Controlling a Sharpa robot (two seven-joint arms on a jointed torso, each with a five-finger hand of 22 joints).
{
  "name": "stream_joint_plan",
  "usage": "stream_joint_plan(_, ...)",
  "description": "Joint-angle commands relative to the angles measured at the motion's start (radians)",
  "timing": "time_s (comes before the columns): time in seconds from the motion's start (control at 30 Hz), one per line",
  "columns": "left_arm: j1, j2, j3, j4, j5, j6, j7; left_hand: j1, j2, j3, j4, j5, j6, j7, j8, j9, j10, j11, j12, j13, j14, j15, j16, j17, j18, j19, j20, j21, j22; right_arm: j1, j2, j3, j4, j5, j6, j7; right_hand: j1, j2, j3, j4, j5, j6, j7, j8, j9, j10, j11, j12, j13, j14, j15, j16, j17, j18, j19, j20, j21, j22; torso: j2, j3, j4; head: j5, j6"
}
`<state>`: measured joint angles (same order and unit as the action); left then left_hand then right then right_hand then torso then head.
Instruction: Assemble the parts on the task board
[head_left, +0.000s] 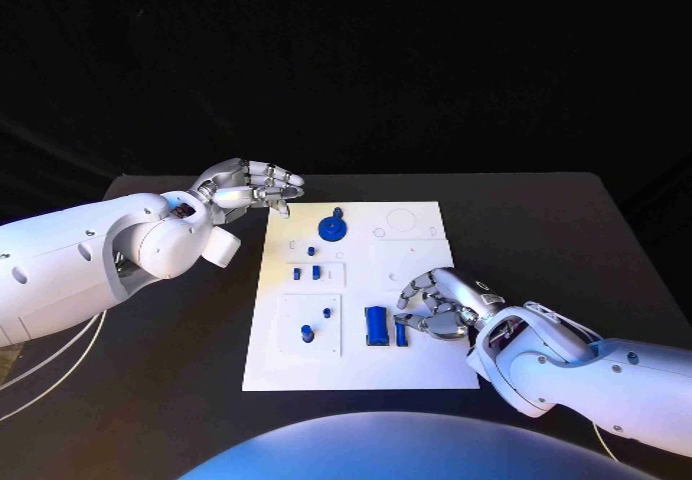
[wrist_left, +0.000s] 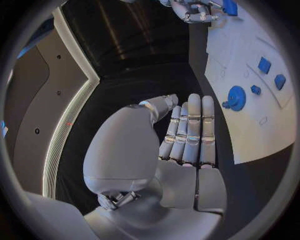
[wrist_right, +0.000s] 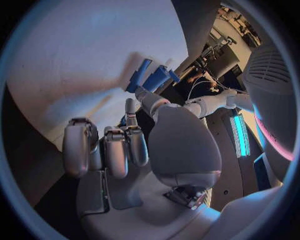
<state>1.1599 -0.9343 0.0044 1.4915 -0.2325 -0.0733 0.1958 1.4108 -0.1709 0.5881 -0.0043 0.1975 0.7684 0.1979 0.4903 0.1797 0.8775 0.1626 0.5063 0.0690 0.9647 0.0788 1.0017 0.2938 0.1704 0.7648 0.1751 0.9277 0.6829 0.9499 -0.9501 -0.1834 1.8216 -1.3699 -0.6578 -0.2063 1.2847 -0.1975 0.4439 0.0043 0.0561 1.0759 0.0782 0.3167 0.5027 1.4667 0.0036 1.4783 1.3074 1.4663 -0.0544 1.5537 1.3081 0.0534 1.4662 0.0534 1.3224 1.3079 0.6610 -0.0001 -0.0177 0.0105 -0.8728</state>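
Hands (head_left: 440, 303) empty; board (head_left: 418, 375) between.

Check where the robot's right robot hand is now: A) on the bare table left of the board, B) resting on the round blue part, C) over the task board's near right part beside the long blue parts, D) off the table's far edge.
C: the right robot hand hovers over the task board next to the long blue parts.

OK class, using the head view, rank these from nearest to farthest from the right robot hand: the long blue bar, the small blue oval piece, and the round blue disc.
1. Long blue bar: right beside the right robot hand, on its inner side.
2. Small blue oval piece: farther along the task board, near its left side.
3. Round blue disc: at the board's far end, closer to the left robot hand.
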Motion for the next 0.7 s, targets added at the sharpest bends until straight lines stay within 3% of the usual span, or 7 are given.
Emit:
stream_joint_plan(0.03, 0.001, 0.001, 0.001, 0.002, -0.001, 0.015, 0.004, 0.004, 0.008, 0.003, -0.002, 0.007, -0.006, 0.034, 0.004, -0.001, -0.008, -0.002, 0.004, 0.001, -0.006, 0.002, -0.005, -0.001, 0.013, -0.007, 0.001, 0.002, 0.001, -0.005, 0.003, -0.001, -0.005, -0.038, 0.023, -0.032, 0.008, -0.001, -0.008, 0.001, -0.005, 0.001, -0.007, 0.018, 0.007, 0.065, -0.007, 0.004, 0.211, 0.094, -0.01, 0.002, 0.212, -0.006, 0.025, -0.006, 0.0, 0.2, -0.001, -0.0001, -0.0001, 0.001, 0.0)
stream_joint_plan(0.17, 0.001, 0.0, 0.001, 0.002, -0.001, 0.015, 0.004, 0.005, 0.008, 0.004, -0.003, 0.007, -0.006, 0.034, 0.004, -0.001, -0.008, -0.002, 0.004, 0.001, -0.006, 0.002, -0.005, -0.001, 0.013, -0.007, 0.0, 0.003, 0.002, -0.008, 0.003, -0.001, -0.009, -0.048, 0.024, -0.038, 0.017, 0.0, -0.011, 0.0, -0.006, -0.003, -0.011, 0.039, 0.015, 0.065, -0.011, 0.006, 0.212, 0.094, -0.014, 0.002, 0.214, -0.006, 0.025, -0.01, 0.001, 0.2, -0.001, -0.0006, -0.0005, 0.0, 0.0)
stream_joint_plan(0.43, 0.001, 0.0, 0.001, 0.002, -0.001, 0.014, 0.004, 0.006, 0.009, 0.005, -0.003, 0.007, -0.006, 0.034, 0.004, -0.001, -0.008, -0.002, 0.004, 0.001, -0.006, 0.002, -0.005, -0.002, 0.013, -0.008, 0.0, 0.004, 0.003, -0.01, 0.003, -0.001, -0.007, -0.052, 0.015, -0.031, 0.019, -0.002, -0.014, 0.0, -0.006, -0.006, -0.013, 0.049, 0.018, 0.066, -0.012, 0.006, 0.212, 0.094, -0.015, 0.002, 0.213, -0.006, 0.026, -0.012, 0.001, 0.2, -0.001, -0.0003, -0.0005, 0.0, 0.0)
stream_joint_plan(0.7, 0.001, -0.001, 0.001, 0.002, -0.001, 0.014, 0.003, 0.006, 0.009, 0.006, -0.004, 0.006, -0.006, 0.034, 0.004, -0.002, -0.008, -0.002, 0.004, 0.001, -0.006, 0.002, -0.005, -0.002, 0.013, -0.008, 0.0, 0.004, 0.003, -0.011, -0.006, -0.001, 0.01, -0.027, -0.038, 0.015, 0.014, -0.006, -0.024, 0.007, -0.006, -0.018, -0.011, 0.062, 0.022, 0.065, -0.012, 0.005, 0.212, 0.094, -0.016, 0.001, 0.211, -0.006, 0.025, -0.014, -0.002, 0.199, 0.0, 0.0, -0.0012, 0.001, 0.0)
